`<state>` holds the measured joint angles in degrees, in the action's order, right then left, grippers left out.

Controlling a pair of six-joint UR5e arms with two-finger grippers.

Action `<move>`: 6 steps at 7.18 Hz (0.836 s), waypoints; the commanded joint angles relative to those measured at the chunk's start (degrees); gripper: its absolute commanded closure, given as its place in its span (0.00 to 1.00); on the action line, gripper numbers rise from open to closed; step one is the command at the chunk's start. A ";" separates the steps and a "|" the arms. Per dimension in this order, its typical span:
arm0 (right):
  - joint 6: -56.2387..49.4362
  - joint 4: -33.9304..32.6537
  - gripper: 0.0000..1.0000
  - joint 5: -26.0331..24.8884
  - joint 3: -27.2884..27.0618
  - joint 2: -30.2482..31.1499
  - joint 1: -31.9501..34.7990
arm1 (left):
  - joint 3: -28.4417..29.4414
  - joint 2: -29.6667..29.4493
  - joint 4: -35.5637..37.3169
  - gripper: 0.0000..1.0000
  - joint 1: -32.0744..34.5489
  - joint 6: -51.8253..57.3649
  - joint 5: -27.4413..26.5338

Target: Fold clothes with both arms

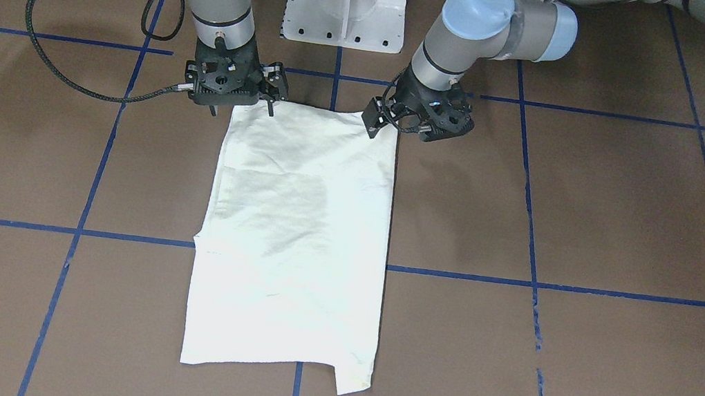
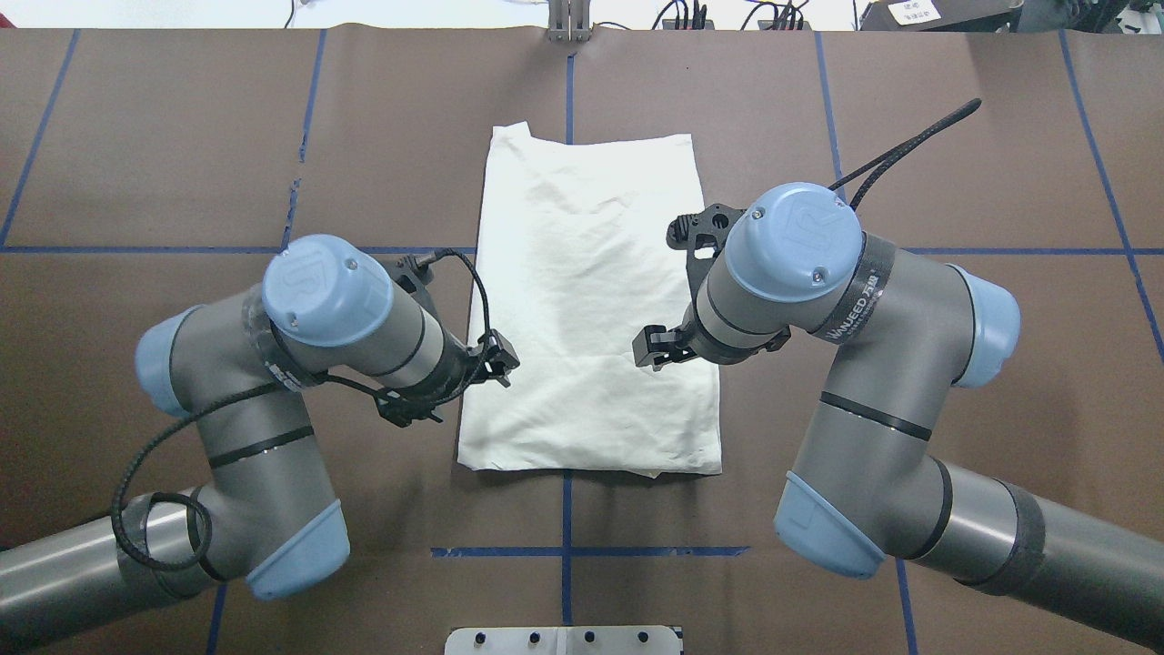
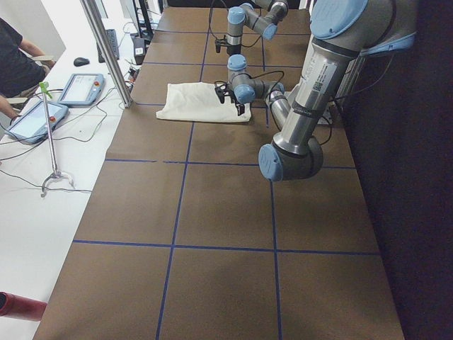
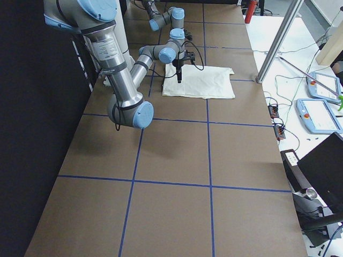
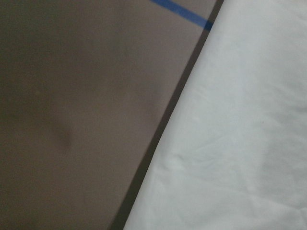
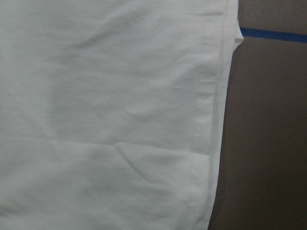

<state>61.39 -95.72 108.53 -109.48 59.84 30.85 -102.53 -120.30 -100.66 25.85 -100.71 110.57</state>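
The cream T-shirt [image 1: 297,239] lies flat, plain side up, as a long rectangle mid-table [image 1: 601,214]. At its end near the robot, the right gripper [image 1: 243,108] hangs at its right edge and the left gripper [image 1: 405,125] at its left. Both pairs of jaws stand apart, holding nothing.

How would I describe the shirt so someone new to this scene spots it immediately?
Start at the brown table gridded with blue tape; at its middle, between the left arm and the right arm, lies the shirt. It is folded flat into a long cream-white rectangle, the only pale cloth on the dark surface.
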 commanded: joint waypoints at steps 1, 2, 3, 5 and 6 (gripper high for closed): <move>0.04 1.49 0.00 0.11 -0.21 0.10 0.00 | 0.23 0.85 0.81 0.19 -4.49 -2.56 -4.38; 0.22 1.85 0.00 0.11 -0.12 0.19 0.00 | 0.66 1.12 0.90 0.22 -4.58 -2.56 -4.57; 0.65 1.94 0.00 0.19 -0.21 0.10 0.00 | 0.67 1.73 0.99 0.25 -4.67 -2.56 -4.66; 0.92 1.94 0.00 0.19 -0.21 0.10 0.00 | 0.67 2.53 0.99 0.34 -4.75 -2.56 -4.66; 0.92 1.94 0.00 0.19 -0.29 0.28 0.00 | 0.58 2.62 0.99 0.38 -4.75 -2.56 -4.57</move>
<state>62.26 -93.79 108.72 -109.71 59.98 30.85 -101.89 -117.95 -99.67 21.13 -103.27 105.94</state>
